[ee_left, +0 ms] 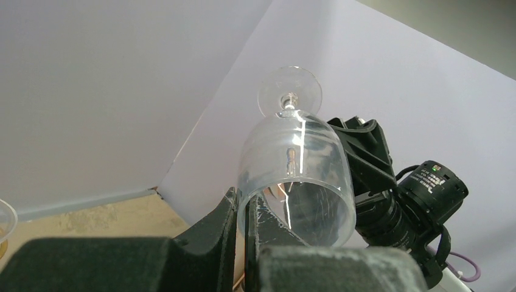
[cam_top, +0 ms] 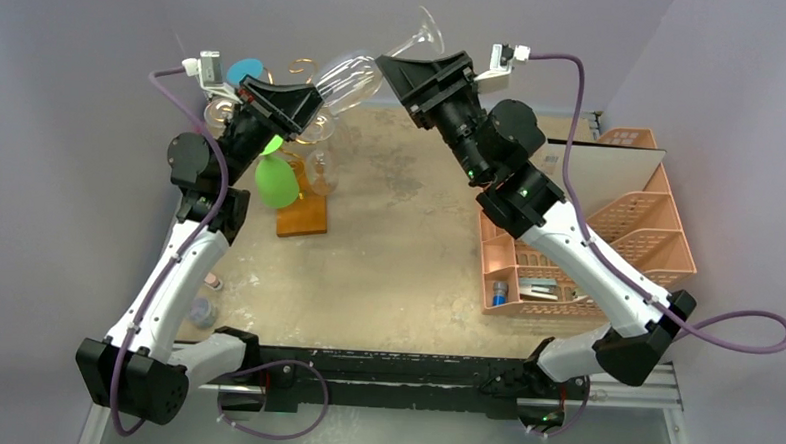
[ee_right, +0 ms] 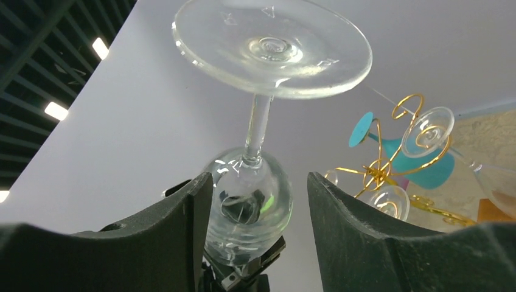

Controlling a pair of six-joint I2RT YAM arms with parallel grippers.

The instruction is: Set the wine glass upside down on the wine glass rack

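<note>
The left gripper [ee_left: 243,214] pinches the rim of the clear stemmed wine glass [cam_top: 350,80], which hangs tilted in the air beside the gold wire rack with wooden base [cam_top: 304,216]. The right gripper [ee_right: 258,182] stands wide around its bowl

Soft even light, bright ceiling strips [ee_right: 56,111], white glare streaks on wine glass [ee_left: 302,146], foreground blurred.

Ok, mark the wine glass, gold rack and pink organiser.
wine glass [ee_left: 295,176]: left wrist view, on its bowl.
gold rack [cam_top: 307,218]: top external view, on its wooden base.
pink organiser [cam_top: 658,244]: top external view, on its lattice wall.
</note>
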